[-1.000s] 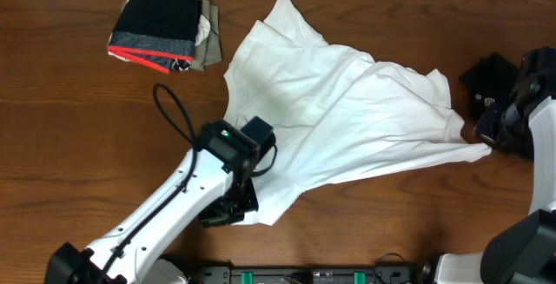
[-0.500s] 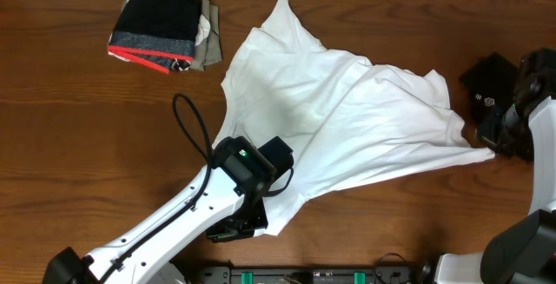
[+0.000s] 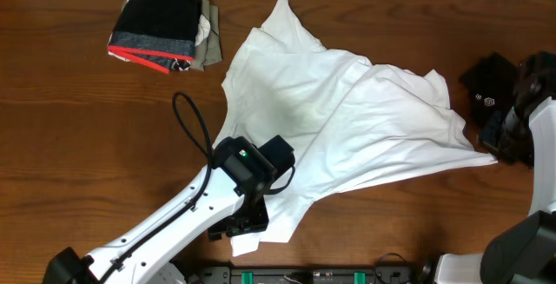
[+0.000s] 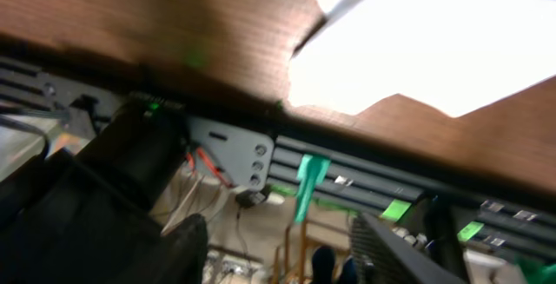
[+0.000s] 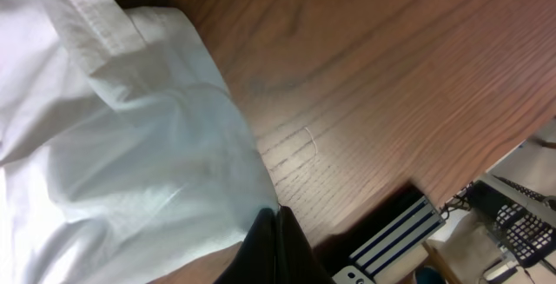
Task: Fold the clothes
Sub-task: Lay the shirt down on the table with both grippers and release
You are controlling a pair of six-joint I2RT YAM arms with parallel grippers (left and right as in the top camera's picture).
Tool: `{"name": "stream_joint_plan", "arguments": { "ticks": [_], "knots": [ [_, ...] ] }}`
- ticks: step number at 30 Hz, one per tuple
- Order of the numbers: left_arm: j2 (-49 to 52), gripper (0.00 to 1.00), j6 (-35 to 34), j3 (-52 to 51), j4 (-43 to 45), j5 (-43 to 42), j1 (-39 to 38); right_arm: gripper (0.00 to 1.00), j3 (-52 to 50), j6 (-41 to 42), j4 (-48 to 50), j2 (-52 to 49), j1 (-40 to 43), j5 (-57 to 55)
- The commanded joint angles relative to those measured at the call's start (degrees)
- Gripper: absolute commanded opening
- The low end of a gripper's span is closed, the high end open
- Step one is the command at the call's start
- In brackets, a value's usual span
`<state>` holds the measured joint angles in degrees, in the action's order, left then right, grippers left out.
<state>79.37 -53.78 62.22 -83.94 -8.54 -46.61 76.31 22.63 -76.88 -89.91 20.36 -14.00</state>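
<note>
**White shirt spread mid-table, one tip pinched at right**

White shirt (image 3: 347, 119) lies loosely spread and wrinkled across the middle of the wooden table (image 3: 69, 128). One pointed bit reaches toward the far edge, and a long tip stretches out to the right. The near-left corner lies on the wood by the table's front edge.

Left gripper (image 4: 278, 254): fingers (image 4: 178, 249) stand apart w/ nothing btw them, hanging over the wood near the front edge. In the left wrist view, the shirt corner lies flat on the wood above them, not touching. Overhead, this arm reaches in from bottom-left, its wrist over the shirt's near-left corner.

Right gripper (image 5: 276, 232): closed tight on the shirt's right-hand tip, cloth bunched at the jaws. Overhead, the tip is drawn to a point right at the gripper, near the table's right edge.

Black garment (image 3: 486, 80) w/ a small white logo sits at far right, just beyond the right arm, apart from the shirt.

Pile of folded clothes (image 3: 165, 23) sits top-left, dark on top w/ grey and red stripes, well clear of the shirt.
</note>
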Motion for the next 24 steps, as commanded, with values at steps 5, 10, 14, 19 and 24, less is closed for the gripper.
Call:
{"name": "stream_joint_plan", "arguments": {
  "ticks": [5, 10, 14, 19, 24],
  "knots": [
    [-0.6, 0.80, 0.1, -0.3, 3.1, 1.8, -0.1, 0.40, 0.8, 0.9, -2.3, 1.6, 0.2, -2.1],
    [-0.6, 0.99, 0.1, -0.3, 5.1, 2.8, -0.1, 0.94, 0.8, 0.4, -2.2, 1.6, 0.2, 0.8],
    [-0.6, 0.98, 0.1, -0.3, 7.8, 3.2, -0.1, 0.99, 0.8, -1.1, 0.5, 1.6, 0.2, 5.6],
    [-0.6, 0.98, 1.6, -0.3, 10.8, 3.9, -0.1, 0.87, 0.8, -16.0, 7.8, 1.6, 0.1, 25.3],
    [-0.6, 0.98, 2.1, -0.3, 12.2, 3.9, -0.1, 0.72, 0.8, -17.0, 16.6, 1.5, -0.8, 28.4]
  ]
}}
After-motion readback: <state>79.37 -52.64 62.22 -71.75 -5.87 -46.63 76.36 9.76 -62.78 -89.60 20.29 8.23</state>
